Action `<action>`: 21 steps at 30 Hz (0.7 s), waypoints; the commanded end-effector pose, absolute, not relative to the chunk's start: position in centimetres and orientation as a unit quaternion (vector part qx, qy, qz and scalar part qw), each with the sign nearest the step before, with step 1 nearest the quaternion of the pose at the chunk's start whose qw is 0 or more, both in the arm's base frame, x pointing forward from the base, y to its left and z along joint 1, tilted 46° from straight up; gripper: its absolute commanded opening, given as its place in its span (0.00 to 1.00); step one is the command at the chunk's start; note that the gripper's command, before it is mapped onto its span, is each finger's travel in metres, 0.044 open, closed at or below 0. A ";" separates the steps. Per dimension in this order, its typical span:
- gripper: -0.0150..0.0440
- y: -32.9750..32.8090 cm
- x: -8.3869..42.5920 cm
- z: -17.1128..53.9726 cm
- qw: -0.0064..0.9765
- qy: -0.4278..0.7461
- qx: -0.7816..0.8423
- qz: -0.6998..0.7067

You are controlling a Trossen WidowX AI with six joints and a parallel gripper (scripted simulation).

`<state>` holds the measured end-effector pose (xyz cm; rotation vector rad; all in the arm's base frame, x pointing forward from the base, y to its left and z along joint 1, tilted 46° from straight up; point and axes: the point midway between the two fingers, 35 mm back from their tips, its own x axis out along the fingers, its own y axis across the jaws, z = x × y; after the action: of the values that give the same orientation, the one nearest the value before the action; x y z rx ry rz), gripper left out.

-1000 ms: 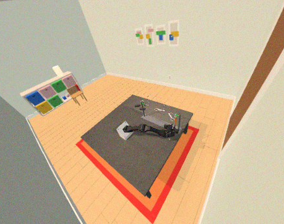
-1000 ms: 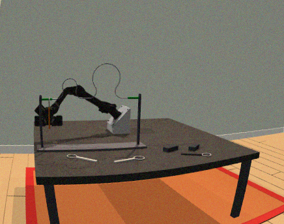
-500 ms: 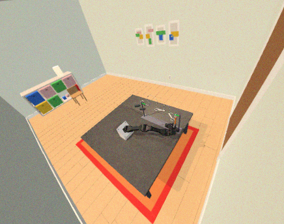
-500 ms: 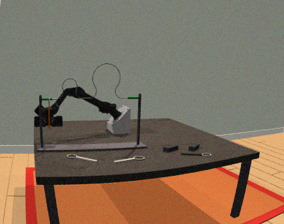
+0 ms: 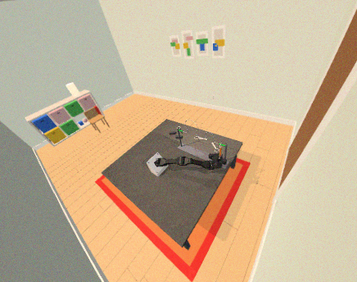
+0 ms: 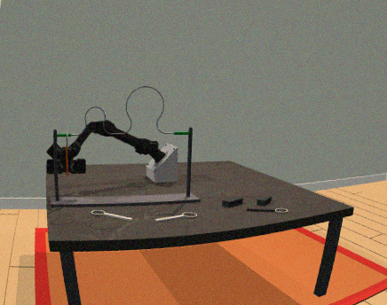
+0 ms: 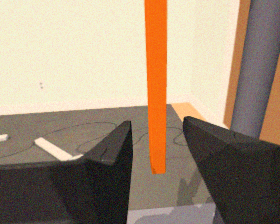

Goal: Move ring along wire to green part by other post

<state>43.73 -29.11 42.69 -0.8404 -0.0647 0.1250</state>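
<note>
Claw (image 5: 221, 157) (image 6: 67, 167) (image 7: 157, 122) open, gaps beside orange handle (image 5: 220, 151) (image 6: 67, 160) (image 7: 157, 90)

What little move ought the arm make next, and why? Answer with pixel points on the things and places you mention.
Probably ease the tool (image 5: 221, 157) (image 6: 67, 167) (image 7: 157, 121) slightly forward, keeping it centred, before closing: the orange handle (image 5: 220, 152) (image 6: 67, 160) (image 7: 157, 90) appears between its open fingers in the wrist view, with a gap on each side, but seems to hang just beyond their tips.

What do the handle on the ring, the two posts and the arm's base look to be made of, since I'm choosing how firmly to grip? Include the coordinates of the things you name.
Handle (image 6: 67, 160) (image 7: 157, 90): probably plastic or painted; flat, even orange.
Posts (image 6: 56, 173) (image 6: 189, 168): perhaps painted metal; dark, smooth.
Base (image 5: 158, 170) (image 6: 167, 172): maybe metal or plastic; plain light grey faces.
</note>
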 end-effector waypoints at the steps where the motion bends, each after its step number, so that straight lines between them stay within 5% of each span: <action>1: 0.53 -29.1 44.4 42.6 0.912 -0.030 -0.406 0.058; 21: 0.53 -28.7 46.3 42.6 0.912 -0.031 -0.405 0.058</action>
<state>46.18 -28.65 42.58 -0.8385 -0.0659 0.1245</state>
